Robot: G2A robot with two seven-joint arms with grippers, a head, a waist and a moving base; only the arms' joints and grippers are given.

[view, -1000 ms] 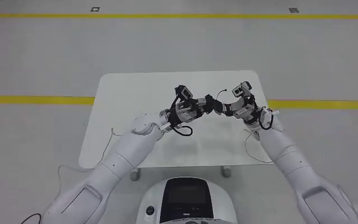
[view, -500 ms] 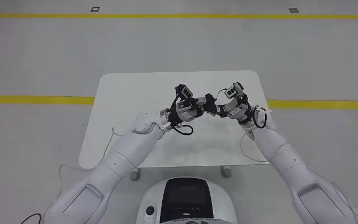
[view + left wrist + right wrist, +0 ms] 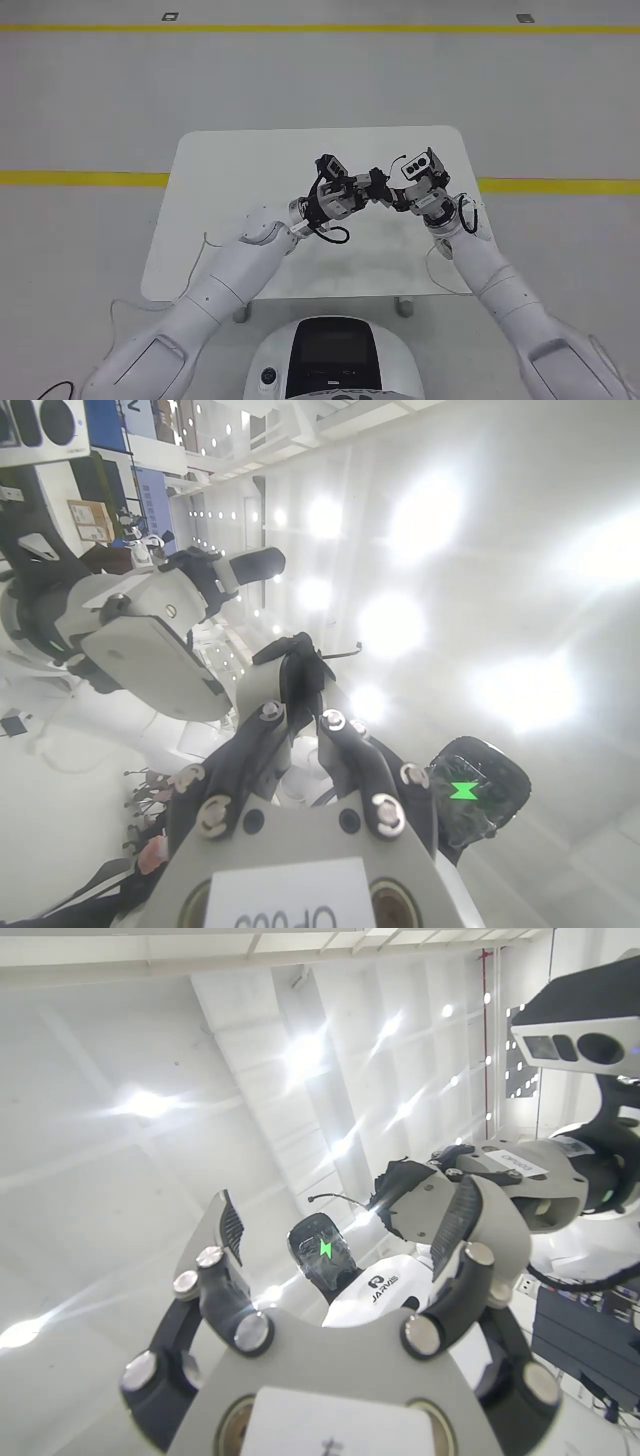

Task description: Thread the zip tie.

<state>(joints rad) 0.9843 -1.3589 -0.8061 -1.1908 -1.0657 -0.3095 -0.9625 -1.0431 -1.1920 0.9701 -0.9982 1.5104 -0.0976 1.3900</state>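
Both arms meet above the middle of the white table (image 3: 230,200). My left gripper (image 3: 372,186) (image 3: 300,660) is shut on a thin black zip tie (image 3: 340,656), whose tail pokes out past the fingertips and ends in a small hook. My right gripper (image 3: 392,194) (image 3: 347,1198) is open with nothing between its fingers. In the right wrist view the left gripper (image 3: 400,1193) sits just beyond one ribbed finger pad (image 3: 452,1218), and the zip tie tail (image 3: 332,1197) crosses the gap beyond the open fingers. One black-tipped finger (image 3: 257,567) of the right gripper shows in the left wrist view.
Bare table surface lies around and under the two grippers. Grey floor with yellow lines (image 3: 80,178) surrounds the table.
The right gripper has stayed nearly in place but its wrist has turned. The left arm has stayed almost still, holding the zip tie.
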